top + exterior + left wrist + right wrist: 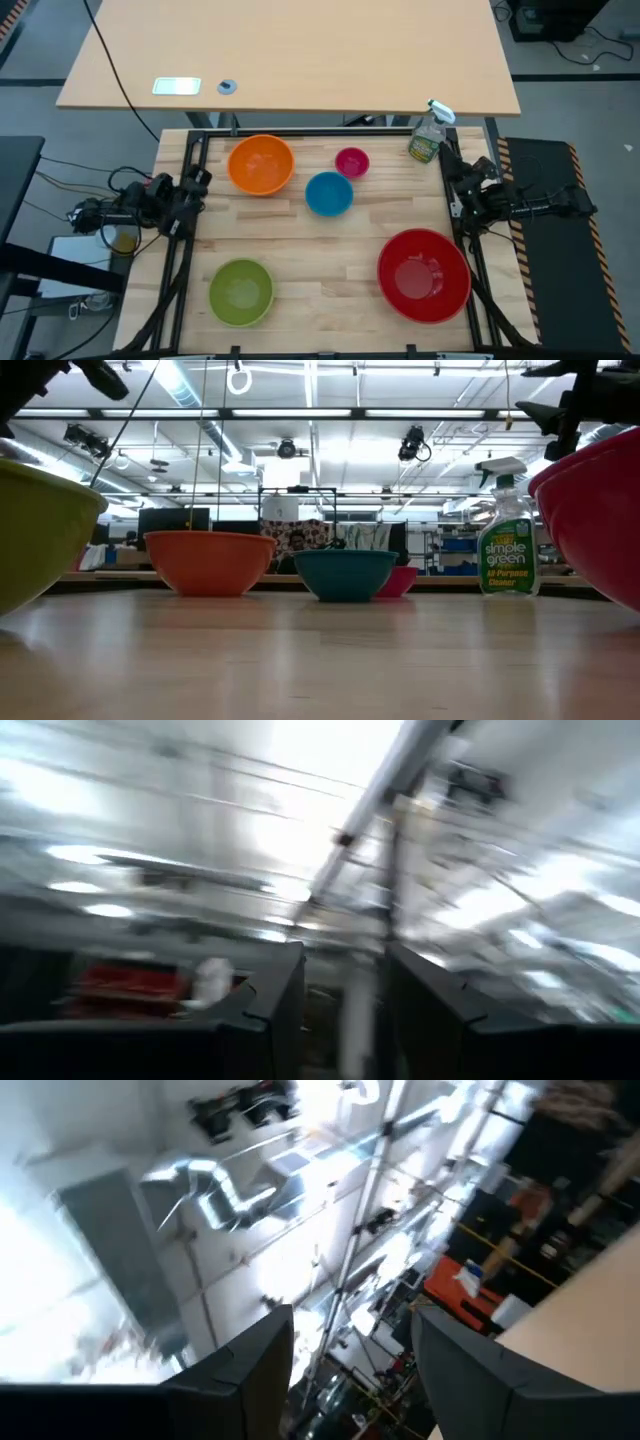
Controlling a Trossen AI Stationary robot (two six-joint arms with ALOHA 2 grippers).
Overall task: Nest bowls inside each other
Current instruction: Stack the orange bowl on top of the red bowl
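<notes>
With both pincers spread and empty at the bench edges, we see the pink bowl (pixel 351 161) at one o'clock of the blue bowl (pixel 328 193), nearer our right pincer (pixel 462 183) than our left pincer (pixel 196 183).

Two dark arms here, both matte black and built of chunky jointed segments. The left arm (pixel 150 205) trails loose black cables off its outer side. The right arm (pixel 520 205) looks slimmer, with a straight black link. Up close, the left fingers (pixel 265 1010) are flat black slabs with notched, stepped inner edges; the right fingers (pixel 250 1370) match.
</notes>
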